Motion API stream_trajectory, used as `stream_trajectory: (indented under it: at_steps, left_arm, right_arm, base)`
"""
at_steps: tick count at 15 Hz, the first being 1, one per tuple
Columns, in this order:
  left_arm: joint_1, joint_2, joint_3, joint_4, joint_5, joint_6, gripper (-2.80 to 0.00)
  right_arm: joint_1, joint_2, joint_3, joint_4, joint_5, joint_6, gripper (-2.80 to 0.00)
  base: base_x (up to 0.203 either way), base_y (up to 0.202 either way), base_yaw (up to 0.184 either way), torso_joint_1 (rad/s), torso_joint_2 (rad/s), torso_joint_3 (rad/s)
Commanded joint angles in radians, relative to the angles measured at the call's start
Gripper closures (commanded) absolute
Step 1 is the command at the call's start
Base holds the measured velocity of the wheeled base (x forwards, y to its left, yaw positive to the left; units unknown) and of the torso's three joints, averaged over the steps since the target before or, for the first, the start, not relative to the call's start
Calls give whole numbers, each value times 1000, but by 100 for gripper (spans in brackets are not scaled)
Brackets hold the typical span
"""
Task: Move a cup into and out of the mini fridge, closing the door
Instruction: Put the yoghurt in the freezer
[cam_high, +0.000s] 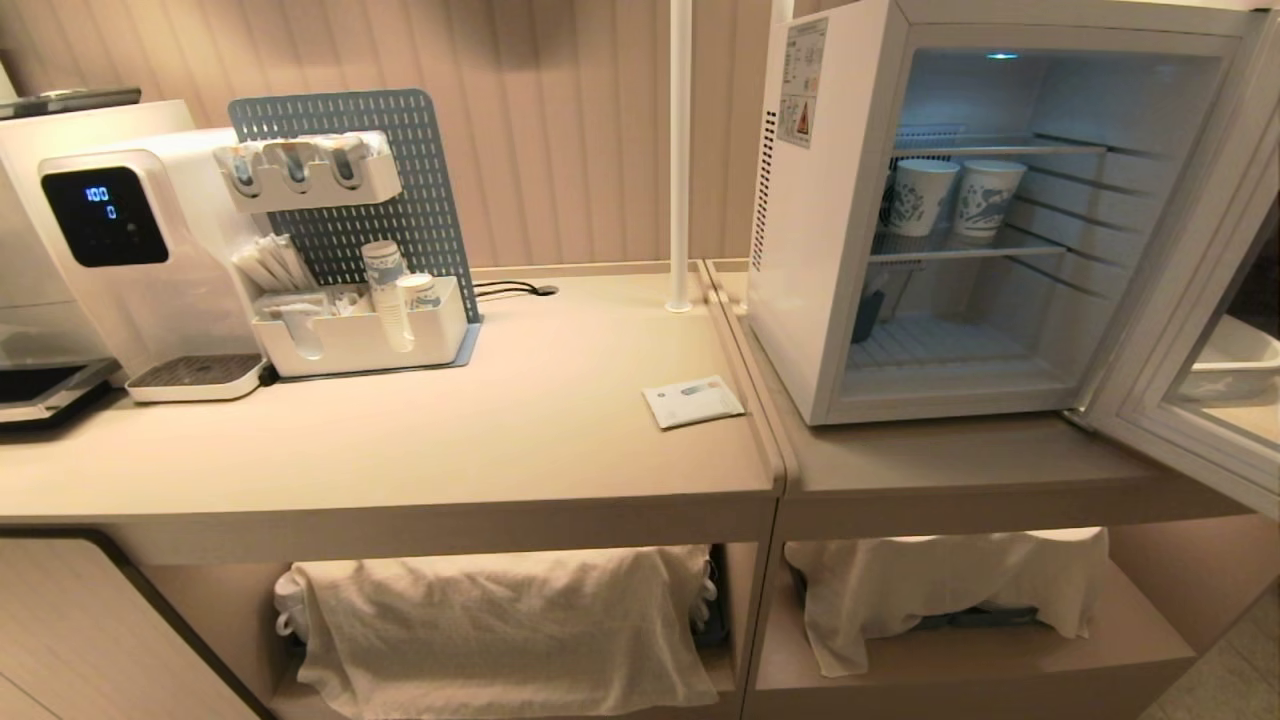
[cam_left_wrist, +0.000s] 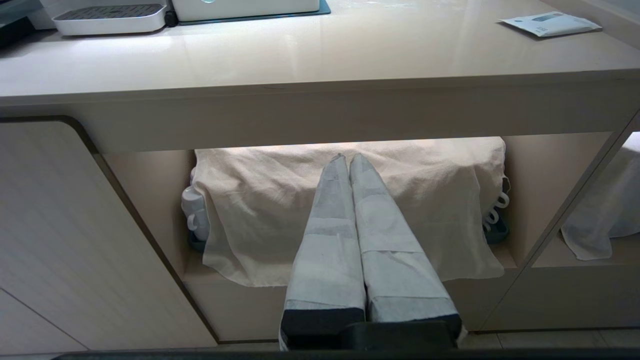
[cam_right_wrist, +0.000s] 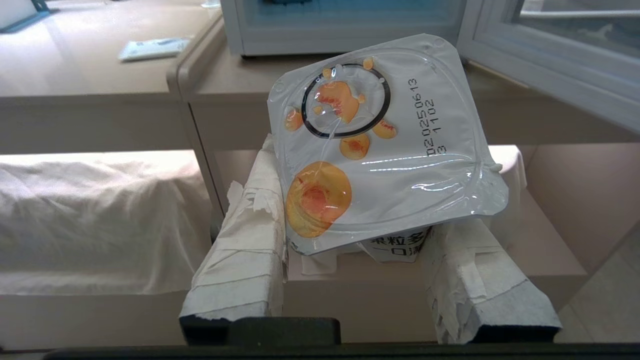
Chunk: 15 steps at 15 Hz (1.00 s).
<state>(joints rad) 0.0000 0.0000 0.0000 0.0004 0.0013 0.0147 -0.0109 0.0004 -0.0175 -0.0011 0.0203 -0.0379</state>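
The mini fridge (cam_high: 850, 250) stands on the right counter (cam_high: 950, 470) with its door (cam_high: 1180, 400) swung wide, so nothing is closed yet. Inside it, two patterned paper cups (cam_high: 955, 198) sit on the middle wire shelf; the bottom shelf holds a dark teal item at its left. I judge the task to be at its first leg: the cup (cam_right_wrist: 380, 145) is in my right gripper (cam_right_wrist: 372, 250), clamped between the taped fingers (cam_right_wrist: 240, 260), below the counter's edge and in front of the open fridge, tilted so its foil lid faces my wrist camera. Left to do: lift it onto a shelf, shut the door, then bring it out and shut the door again.

My left gripper (cam_left_wrist: 350, 165) hangs parked before the cloth-draped lower shelf (cam_left_wrist: 350, 210), fingers pressed together and empty.

Neither arm shows in the head view, so the cup's height against the fridge floor is hard to judge. The door runs off the picture's right edge, and the lid hides the cup's body and my right fingertips. A small white packet (cam_high: 692, 401) lies on the left counter.
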Motion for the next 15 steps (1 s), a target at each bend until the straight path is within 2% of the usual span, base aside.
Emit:
stream_trajectory:
  at_steps: [1,7,10,15]
  left_arm:
    - [0,0,0,0,0,-1,0]
    - [0,0,0,0,0,-1,0]
    - [0,0,0,0,0,-1,0]
    - [0,0,0,0,0,-1,0]
  right_arm:
    - [0,3,-55,23,4,3,0]
    - [0,87,-500,601,31,36,0]
    - [1,203,-602,649,34,48,0]
    - [1,490,-731,639,39,79,0]
  base:
    - [0,0,0,0,0,0]
    - [0,0,0,0,0,0]
    - [0,0,0,0,0,0]
    - [0,0,0,0,0,0]
